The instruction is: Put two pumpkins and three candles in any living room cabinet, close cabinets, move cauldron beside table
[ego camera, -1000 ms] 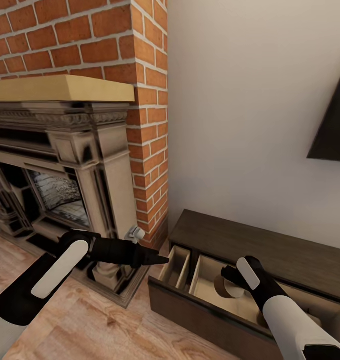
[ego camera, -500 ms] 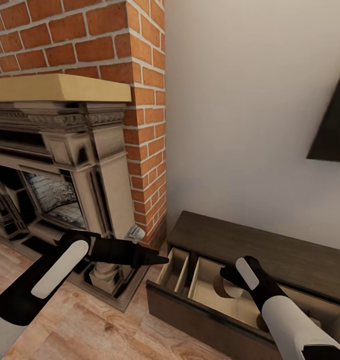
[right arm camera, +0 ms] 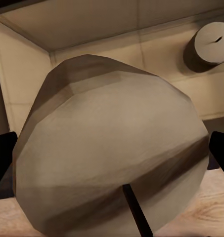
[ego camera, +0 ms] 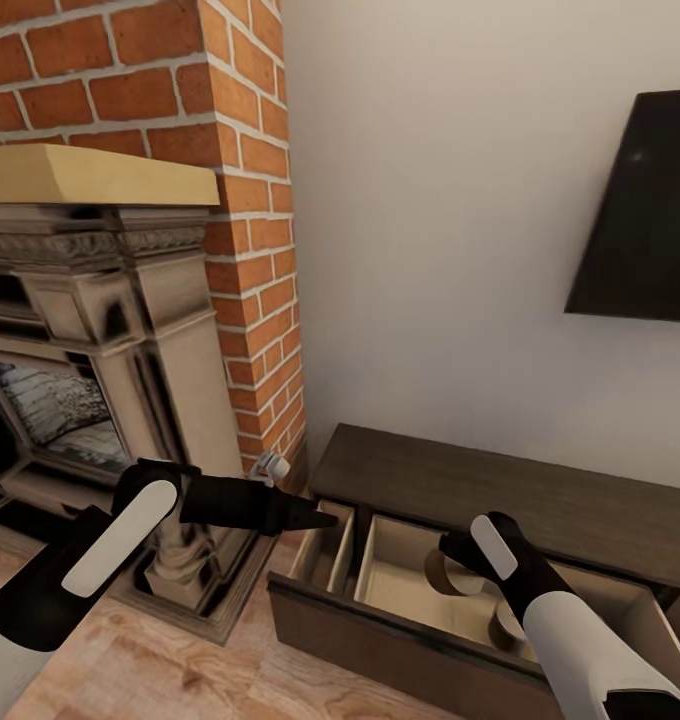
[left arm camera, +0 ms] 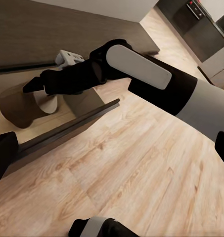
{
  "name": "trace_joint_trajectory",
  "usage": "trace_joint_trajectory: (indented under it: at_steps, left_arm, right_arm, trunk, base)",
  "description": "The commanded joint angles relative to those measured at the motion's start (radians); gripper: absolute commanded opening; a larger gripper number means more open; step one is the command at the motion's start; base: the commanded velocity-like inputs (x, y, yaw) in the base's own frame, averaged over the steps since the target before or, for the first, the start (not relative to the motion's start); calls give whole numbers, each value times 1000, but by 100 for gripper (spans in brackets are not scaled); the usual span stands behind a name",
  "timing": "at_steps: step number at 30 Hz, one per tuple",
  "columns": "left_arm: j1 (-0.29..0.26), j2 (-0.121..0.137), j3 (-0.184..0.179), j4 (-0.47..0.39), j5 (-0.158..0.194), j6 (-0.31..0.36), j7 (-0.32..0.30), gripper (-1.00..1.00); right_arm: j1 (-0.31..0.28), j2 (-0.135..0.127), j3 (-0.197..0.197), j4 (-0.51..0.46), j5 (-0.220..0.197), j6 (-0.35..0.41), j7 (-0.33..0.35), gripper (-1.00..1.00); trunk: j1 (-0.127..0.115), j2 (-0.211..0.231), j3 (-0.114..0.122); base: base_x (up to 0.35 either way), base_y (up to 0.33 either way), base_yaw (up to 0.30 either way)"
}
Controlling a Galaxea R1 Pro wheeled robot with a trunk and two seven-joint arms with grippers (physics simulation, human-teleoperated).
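- My right gripper [ego camera: 450, 562] is clenched on a tan candle [ego camera: 452, 572], holding it over the wide compartment of the open drawer [ego camera: 400, 585] in the long dark wood cabinet [ego camera: 500, 495].
- In the right wrist view the held candle [right arm camera: 112, 153] sits close in front of the lens, one dark fingertip [right arm camera: 3, 155] at each side of it and its wick pointing toward the camera.
- A second candle [right arm camera: 213, 44] stands on the pale drawer floor beyond the held one, apart from it. In the head view a tan cylinder [ego camera: 505, 622] shows beside my right forearm, inside the same compartment.
- The left wrist view looks across at my right gripper [left arm camera: 35, 86] with its candle [left arm camera: 20, 103] above the drawer's dark front edge.
- My left gripper [ego camera: 315, 518] hangs level near the drawer's left end, over its narrow compartment, with nothing in it. Fingers stand wide apart there; from the wrist view I can tell that they are released.
- Surroundings: ornate fireplace [ego camera: 90, 330] under a red brick chimney [ego camera: 180, 70] to the left, black TV [ego camera: 640, 210] on the wall, light wood plank floor [left arm camera: 141, 163].
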Motion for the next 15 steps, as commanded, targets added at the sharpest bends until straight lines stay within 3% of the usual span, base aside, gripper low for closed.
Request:
trace_joint_trajectory:
  at_steps: [1, 15]
  left_arm:
    - [-1, 1, -1, 0, -6, 1, -7, 100]
    - [-1, 4, -1, 0, -6, 1, -6, 100]
  right_arm:
    - [0, 0, 1, -2, -10, 2, -9, -100]
    - [0, 0, 3, -3, -9, 2, -9, -100]
  trunk:
    - [0, -1, -1]
    - [0, -1, -1]
  base:
    - [59, 52, -31]
    - [96, 50, -6]
